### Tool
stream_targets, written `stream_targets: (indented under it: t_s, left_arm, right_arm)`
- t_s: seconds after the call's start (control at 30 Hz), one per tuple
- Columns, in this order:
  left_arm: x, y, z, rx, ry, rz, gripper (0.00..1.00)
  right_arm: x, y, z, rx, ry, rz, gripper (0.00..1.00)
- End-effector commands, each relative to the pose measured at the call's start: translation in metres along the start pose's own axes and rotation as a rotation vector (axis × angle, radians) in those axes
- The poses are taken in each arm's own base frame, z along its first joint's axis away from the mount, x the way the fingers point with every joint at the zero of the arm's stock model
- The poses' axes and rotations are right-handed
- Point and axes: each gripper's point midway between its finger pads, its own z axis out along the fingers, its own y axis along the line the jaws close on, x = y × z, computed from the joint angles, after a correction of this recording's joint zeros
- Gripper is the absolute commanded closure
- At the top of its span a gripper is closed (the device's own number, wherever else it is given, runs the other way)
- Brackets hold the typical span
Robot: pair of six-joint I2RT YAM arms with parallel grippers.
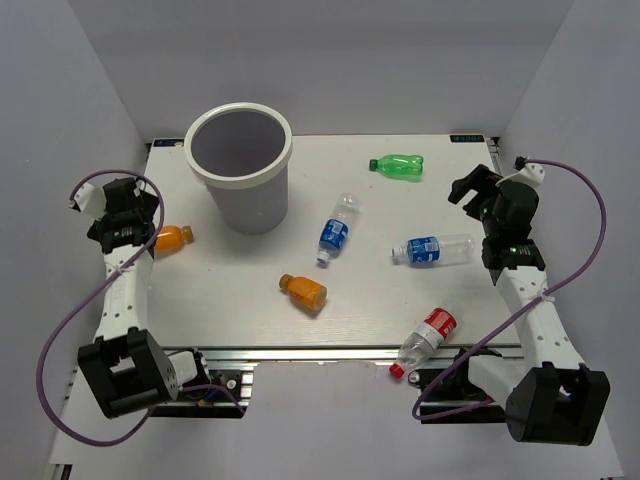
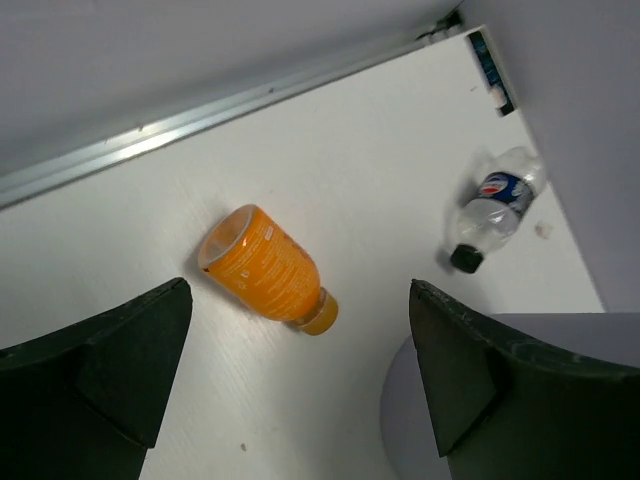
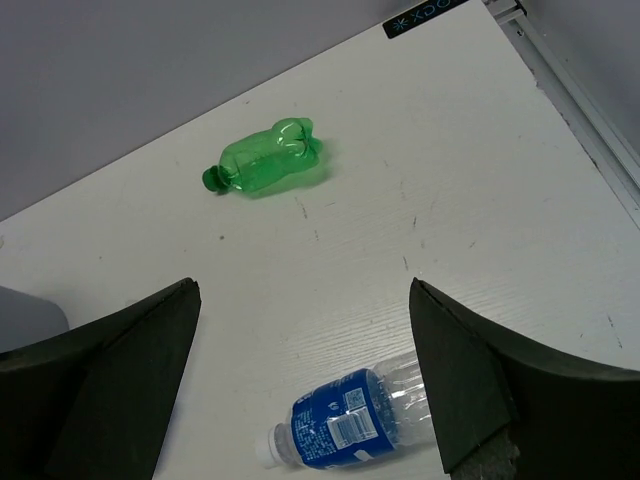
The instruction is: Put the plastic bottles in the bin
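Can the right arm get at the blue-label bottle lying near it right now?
Probably yes: the right hand is open and empty, and the blue-label bottle lies close below it, with nothing between them.

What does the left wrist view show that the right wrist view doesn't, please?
Left wrist only: an orange bottle and a dark-capped blue-labelled bottle. Right wrist only: the green bottle and a white-capped blue-labelled bottle. Both: the white table, framed by the left gripper's fingers or the right gripper's fingers, open.

grey bin [image 1: 252, 205], green bottle [image 1: 398, 166], orange bottles [image 1: 303, 290], blue-labelled clear bottles [image 1: 335, 232], red-capped clear bottle [image 1: 428, 337], white table [image 1: 230, 300]
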Motion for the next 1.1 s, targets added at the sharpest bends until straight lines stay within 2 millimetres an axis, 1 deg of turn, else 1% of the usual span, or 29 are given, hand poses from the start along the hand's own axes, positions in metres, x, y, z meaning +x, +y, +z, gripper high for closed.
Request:
stream_targets:
  t_s: [0.0,0.07,0.13,0.2,0.27,0.3,0.4,0.43,0.53,0.63,0.7,0.8,0.83,0.9,0.93,1.03,1.07]
  left_arm:
    - [0.014,0.006,0.004,-0.048,0.077,-0.040,0.02]
    - [0.026,0.013,0.011,-0.087,0.098,-0.090,0.02]
    - [0.036,0.014,0.016,-0.089,0.122,-0.115,0.02]
    - [0.049,0.019,0.026,-0.106,0.145,-0.121,0.02]
    - [0.056,0.019,0.035,-0.116,0.148,-0.150,0.02]
    - [0.066,0.022,0.043,-0.134,0.169,-0.144,0.02]
    - [0.081,0.020,0.055,-0.159,0.221,-0.154,0.02]
    - [0.095,0.025,0.063,-0.192,0.254,-0.153,0.02]
    - [0.116,0.031,0.070,-0.217,0.310,-0.148,0.02]
    - [0.129,0.034,0.071,-0.218,0.358,-0.135,0.02]
    - [0.138,0.041,0.068,-0.231,0.387,-0.111,0.02]
    - [0.147,0.043,0.066,-0.204,0.414,-0.090,0.02]
    - [0.157,0.043,0.063,-0.187,0.457,-0.088,0.02]
    - [0.169,0.045,0.058,-0.180,0.505,-0.083,0.02]
    - [0.179,0.048,0.053,-0.179,0.545,-0.083,0.02]
    - [0.188,0.053,0.042,-0.182,0.556,-0.085,0.02]
    - [0.194,0.058,0.039,-0.182,0.562,-0.085,0.02]
  right_arm:
    - [-0.033,0.013,-0.004,-0.041,-0.109,-0.007,0.11]
    - [-0.035,0.023,-0.004,-0.102,-0.122,-0.038,0.11]
    - [-0.032,0.026,-0.004,-0.130,-0.113,-0.069,0.11]
    - [-0.032,0.022,-0.002,-0.114,-0.119,-0.092,0.11]
    - [-0.030,0.018,0.002,-0.093,-0.109,-0.104,0.11]
    - [-0.031,0.017,0.003,-0.085,-0.111,-0.105,0.11]
    - [-0.028,0.020,0.006,-0.112,-0.099,-0.152,0.11]
    - [-0.027,0.020,0.009,-0.111,-0.088,-0.158,0.11]
    - [-0.027,0.016,0.015,-0.086,-0.081,-0.159,0.11]
    - [-0.025,0.016,0.017,-0.086,-0.079,-0.161,0.11]
    - [-0.027,0.018,0.018,-0.100,-0.094,-0.162,0.11]
    - [-0.026,0.017,0.021,-0.101,-0.102,-0.162,0.11]
    - [-0.026,0.018,0.022,-0.101,-0.102,-0.160,0.11]
    - [-0.025,0.018,0.024,-0.102,-0.091,-0.153,0.11]
    - [-0.025,0.019,0.025,-0.107,-0.090,-0.152,0.11]
    - [-0.022,0.019,0.027,-0.105,-0.079,-0.149,0.11]
    - [-0.021,0.019,0.027,-0.107,-0.075,-0.150,0.11]
